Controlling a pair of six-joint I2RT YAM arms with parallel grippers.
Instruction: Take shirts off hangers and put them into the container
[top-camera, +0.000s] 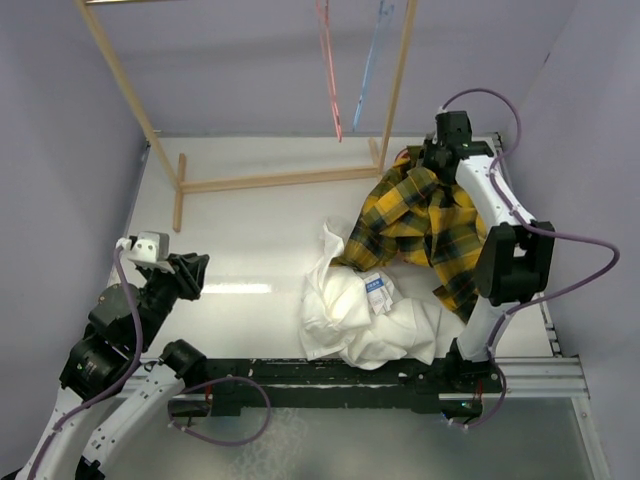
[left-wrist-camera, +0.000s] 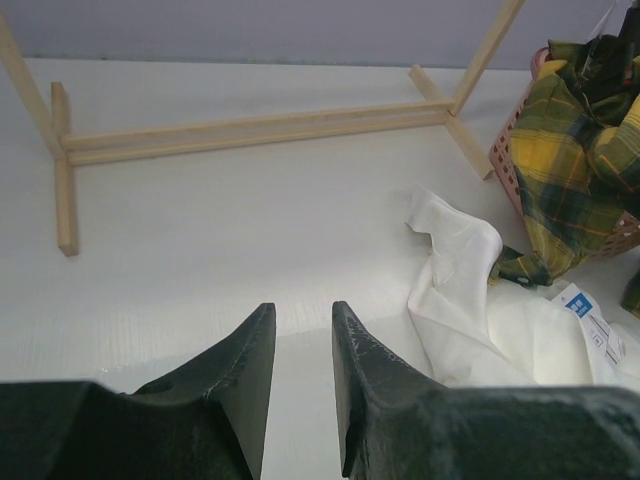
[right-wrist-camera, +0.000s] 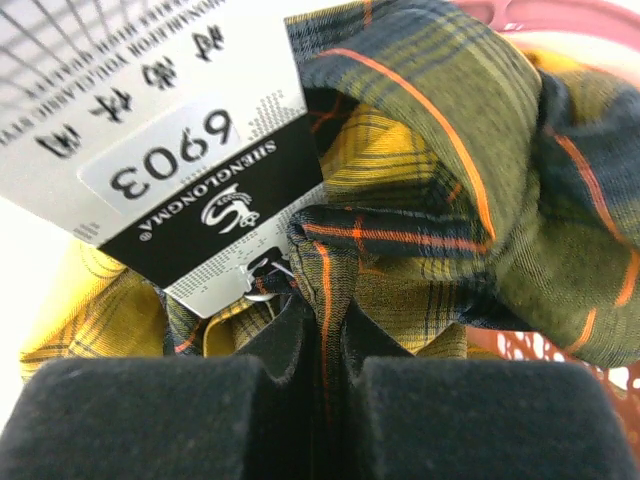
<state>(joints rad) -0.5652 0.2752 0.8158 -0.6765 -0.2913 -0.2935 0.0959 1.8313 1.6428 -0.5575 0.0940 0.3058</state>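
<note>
Right gripper (right-wrist-camera: 320, 325) pinches the plaid shirt (top-camera: 415, 215), which hides most of the far-right basket (left-wrist-camera: 506, 160); left gripper (left-wrist-camera: 303, 325) stands slightly spread, empty.

A hang tag (right-wrist-camera: 170, 150) on the plaid shirt (right-wrist-camera: 430, 150) read "6903" and "SHENGLONGMA", upside down.

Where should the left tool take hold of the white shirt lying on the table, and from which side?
Pinch the raised flap at the left edge of the white shirt, coming from the left with the open left tool. The flap stands up off the table, so the tool can likely close around it, and nothing lies over it.
</note>
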